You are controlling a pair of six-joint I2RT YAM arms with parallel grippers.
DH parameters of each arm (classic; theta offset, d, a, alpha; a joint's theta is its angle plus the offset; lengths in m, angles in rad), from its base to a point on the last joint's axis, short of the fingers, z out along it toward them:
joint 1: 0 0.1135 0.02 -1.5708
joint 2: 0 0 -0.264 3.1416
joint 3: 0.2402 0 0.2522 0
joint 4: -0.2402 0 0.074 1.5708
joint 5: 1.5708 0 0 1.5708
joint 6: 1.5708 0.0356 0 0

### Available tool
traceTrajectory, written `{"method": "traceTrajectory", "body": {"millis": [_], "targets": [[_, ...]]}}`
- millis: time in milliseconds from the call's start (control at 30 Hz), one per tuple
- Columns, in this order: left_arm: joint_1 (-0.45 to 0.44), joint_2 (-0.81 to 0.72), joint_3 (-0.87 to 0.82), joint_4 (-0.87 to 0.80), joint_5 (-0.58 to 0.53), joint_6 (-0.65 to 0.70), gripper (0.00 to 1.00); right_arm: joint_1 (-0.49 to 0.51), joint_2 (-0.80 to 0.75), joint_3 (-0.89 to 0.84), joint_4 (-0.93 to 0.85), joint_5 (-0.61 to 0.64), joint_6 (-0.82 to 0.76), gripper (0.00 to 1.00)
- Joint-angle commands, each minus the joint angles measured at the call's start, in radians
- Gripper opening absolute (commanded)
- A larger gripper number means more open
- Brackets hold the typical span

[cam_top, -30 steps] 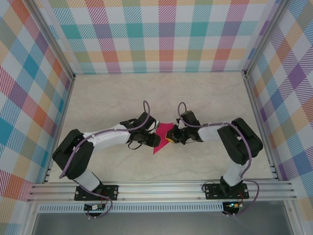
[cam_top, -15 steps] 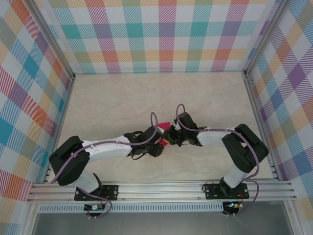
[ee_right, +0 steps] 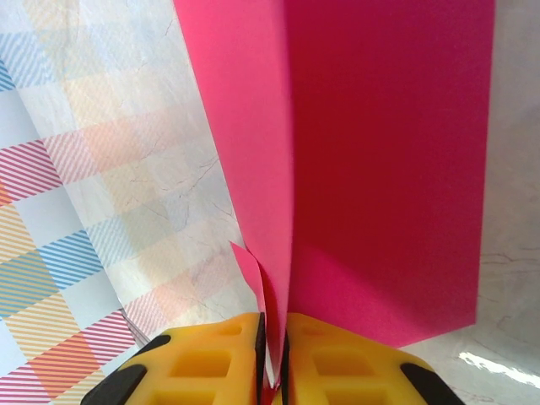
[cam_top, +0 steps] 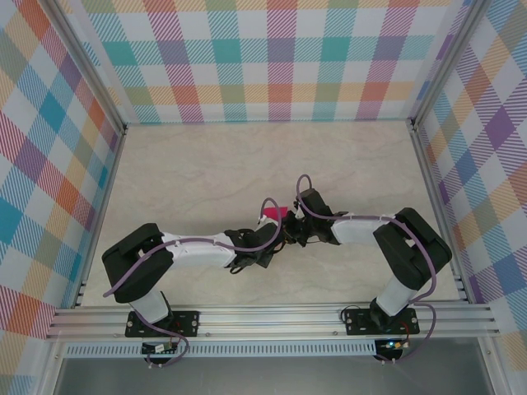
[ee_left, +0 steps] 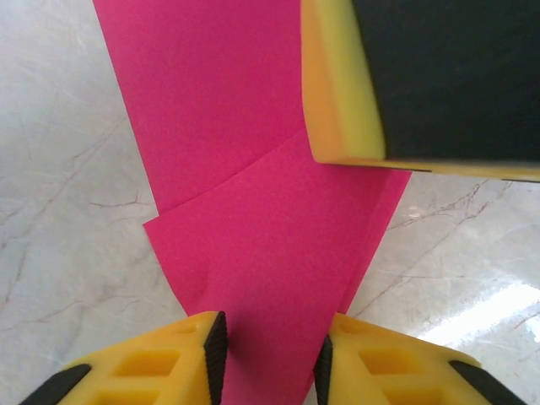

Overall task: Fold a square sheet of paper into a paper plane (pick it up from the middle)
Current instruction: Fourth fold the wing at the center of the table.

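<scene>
The magenta-pink sheet of paper [cam_top: 273, 213] is folded into layers and sits at the table's middle, mostly hidden under both grippers. My right gripper [ee_right: 272, 337] is shut on a folded edge of the paper [ee_right: 380, 169], which stands up from the pads as two leaves. My left gripper [ee_left: 268, 337] hangs over the paper [ee_left: 253, 211] with its jaws apart, and flat layers show between its pads. One finger of the right gripper [ee_left: 422, 84] reaches over the paper's far right. From above, the left gripper [cam_top: 276, 239] and right gripper [cam_top: 290, 233] meet almost tip to tip.
The pale marble-patterned table [cam_top: 206, 164] is walled by checked panels on three sides, with aluminium rails [cam_top: 272, 317] along the near edge where both arm bases are bolted. Open tabletop lies behind and to both sides of the grippers.
My left arm has swung right and nearer the right gripper, covering most of the paper, and its jaws have narrowed. The right gripper barely moved and kept its grip.
</scene>
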Motion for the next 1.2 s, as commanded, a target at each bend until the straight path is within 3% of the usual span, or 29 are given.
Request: {"method": "traceTrajectory", "body": {"millis": [0,167,400,633,833,933,1167], "targets": [[-0.021,-0.017,0.002,0.006,-0.061,-0.026,0.29,0.004,0.012,0.032,-0.027,0.000,-0.018,0.15],[-0.024,-0.015,-0.001,0.001,-0.072,-0.033,0.22,0.004,0.007,0.037,-0.039,0.004,-0.023,0.15],[-0.025,-0.029,-0.027,-0.001,-0.094,-0.048,0.22,0.004,0.002,0.049,-0.059,0.007,-0.035,0.14],[-0.025,-0.038,-0.041,0.010,-0.090,-0.058,0.10,0.004,0.001,0.058,-0.073,0.007,-0.040,0.13],[-0.017,-0.066,-0.066,0.037,-0.080,-0.058,0.00,0.004,-0.054,0.054,-0.114,0.030,-0.077,0.23],[0.013,-0.107,-0.095,0.071,-0.010,-0.048,0.00,0.003,-0.122,0.054,-0.185,0.068,-0.128,0.29],[0.133,-0.194,-0.162,0.176,0.307,0.007,0.00,-0.009,-0.313,0.013,-0.296,0.133,-0.242,0.42]]}}
